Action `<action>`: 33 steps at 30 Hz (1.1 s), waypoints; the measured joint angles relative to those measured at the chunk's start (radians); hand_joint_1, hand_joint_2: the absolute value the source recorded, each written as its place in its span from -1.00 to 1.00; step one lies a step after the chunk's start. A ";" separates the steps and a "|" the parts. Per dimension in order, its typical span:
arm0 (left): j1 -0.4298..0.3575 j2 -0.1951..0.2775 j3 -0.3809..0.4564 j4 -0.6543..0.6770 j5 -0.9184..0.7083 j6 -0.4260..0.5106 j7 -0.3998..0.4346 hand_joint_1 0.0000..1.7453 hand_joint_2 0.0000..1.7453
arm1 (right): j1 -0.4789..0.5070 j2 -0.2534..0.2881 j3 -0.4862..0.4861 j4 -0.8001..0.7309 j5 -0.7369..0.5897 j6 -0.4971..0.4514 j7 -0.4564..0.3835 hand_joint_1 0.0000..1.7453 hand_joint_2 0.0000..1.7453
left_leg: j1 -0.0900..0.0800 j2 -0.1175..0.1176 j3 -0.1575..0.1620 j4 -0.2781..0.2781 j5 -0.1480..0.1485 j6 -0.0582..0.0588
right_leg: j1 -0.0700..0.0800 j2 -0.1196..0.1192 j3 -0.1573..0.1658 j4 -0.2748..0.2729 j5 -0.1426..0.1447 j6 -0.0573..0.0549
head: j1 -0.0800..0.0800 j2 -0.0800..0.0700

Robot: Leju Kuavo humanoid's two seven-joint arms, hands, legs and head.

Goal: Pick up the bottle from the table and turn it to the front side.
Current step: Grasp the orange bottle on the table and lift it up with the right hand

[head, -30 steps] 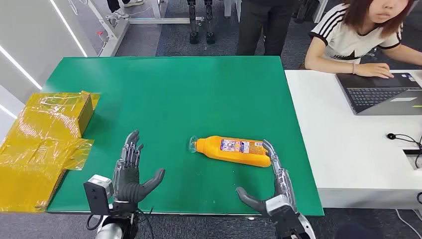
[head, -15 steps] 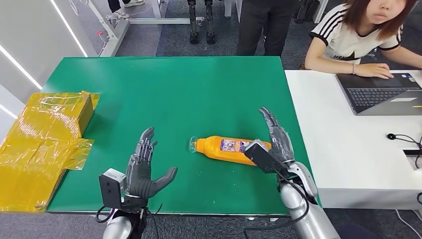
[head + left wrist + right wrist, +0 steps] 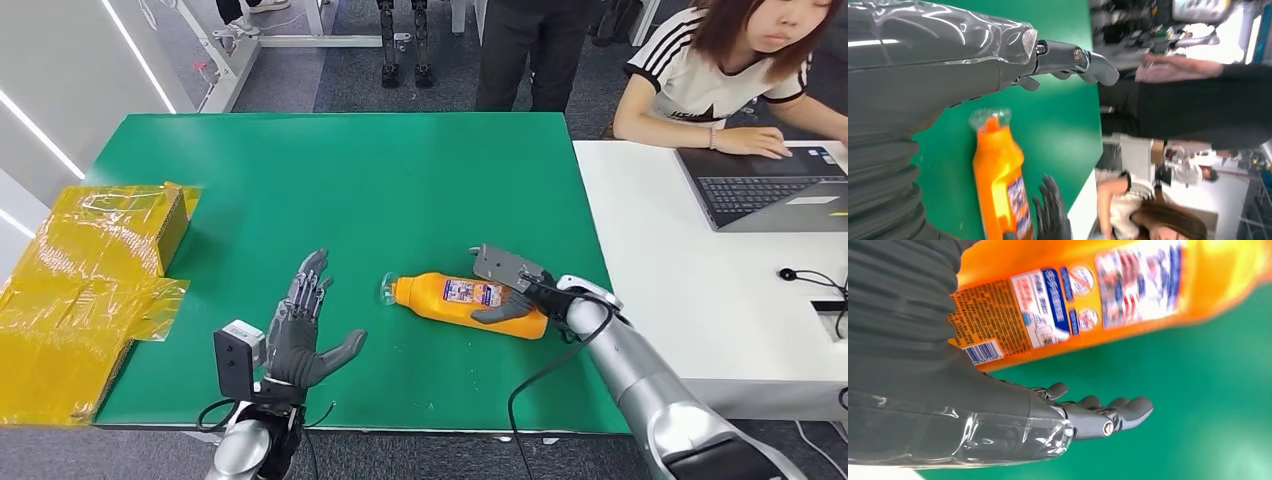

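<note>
1. One bottle (image 3: 468, 302) is lying on its side on the green tabletop (image 3: 350, 180), in the lower middle of the head view, its clear-capped neck pointing toward the frame's left.
2. The bottle is showing an orange body with a printed white, blue and red label (the right wrist view is also catching a barcode panel).
3. Two robot hands are showing. The right hand (image 3: 520, 295) is reaching over the bottle's wide end at centre right, its thumb over the top of the bottle; whether the fingers (image 3: 1108, 412) are clamping it I cannot tell.
4. The left hand (image 3: 300, 330) is hovering at lower left, fingers apart, holding nothing, well apart from the bottle.
5. One person (image 3: 730, 70) is sitting at upper right, at one laptop (image 3: 770, 195).
</note>
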 joint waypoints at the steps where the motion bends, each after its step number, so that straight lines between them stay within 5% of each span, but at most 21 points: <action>1: -0.002 0.001 0.000 0.005 0.023 -0.022 0.008 -1.00 1.00 | -0.029 -0.011 0.024 0.028 -0.011 0.056 0.007 -1.00 1.00 | 0.000 0.000 0.000 0.000 0.000 0.000 | 0.000 0.000 0.000 0.000 0.000 0.000 | 0.000 0.000; 7: -0.006 0.004 0.000 0.015 0.056 -0.056 0.020 -1.00 1.00 | -0.071 -0.030 0.064 0.066 -0.024 0.130 0.015 -1.00 1.00 | 0.000 0.000 0.000 0.001 0.000 0.000 | 0.000 0.000 0.000 0.000 0.000 0.000 | 0.000 0.000; 13: -0.053 0.012 0.003 0.086 0.297 -0.238 0.116 -1.00 1.00 | -0.249 -0.057 0.307 0.170 -0.027 0.289 0.097 -1.00 1.00 | 0.000 0.000 0.000 0.001 0.000 0.000 | 0.000 0.001 0.000 0.001 0.000 0.000 | 0.000 0.000; 20: -0.072 0.011 0.013 0.120 0.356 -0.276 0.144 -1.00 1.00 | -0.301 -0.029 0.452 0.191 -0.030 0.230 0.108 -1.00 1.00 | 0.001 0.000 0.000 0.001 0.000 -0.001 | 0.000 0.000 0.000 0.001 0.000 0.000 | 0.000 0.000; 33: -0.073 0.010 0.031 0.140 0.379 -0.315 0.160 -1.00 1.00 | -0.296 -0.028 0.572 0.192 -0.062 0.136 0.088 -1.00 1.00 | 0.000 0.000 0.000 0.001 0.000 0.000 | 0.000 0.000 0.000 0.001 0.000 0.000 | 0.000 0.000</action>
